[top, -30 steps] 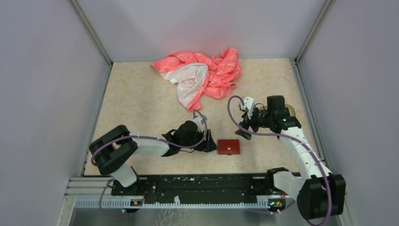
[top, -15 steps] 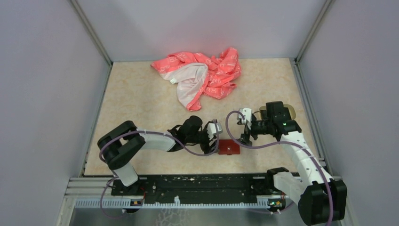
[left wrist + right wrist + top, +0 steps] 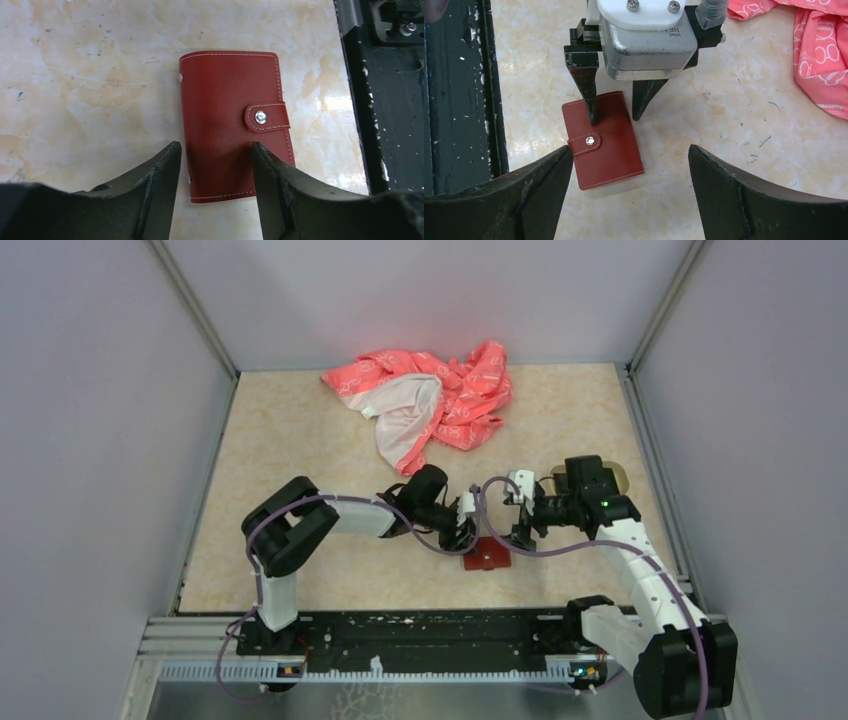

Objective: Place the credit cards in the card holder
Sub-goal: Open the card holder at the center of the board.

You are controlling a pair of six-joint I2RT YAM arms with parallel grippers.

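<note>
Your left pincer [image 3: 215, 150] hangs with its jaws apart over the one holder [image 3: 227, 100], which lies flat and snapped closed on the table [image 3: 90, 75], reaching ahead from between the fingertips. In the right wrist view one tip seems to rest on the cover while the other stands just beside its edge, though contact is hard to judge. Your right pincer [image 3: 630, 155] is spread wide, the holder just ahead and nearer one finger, and one pink cloth [image 3: 430, 405] lies well beyond both pincers.
</note>
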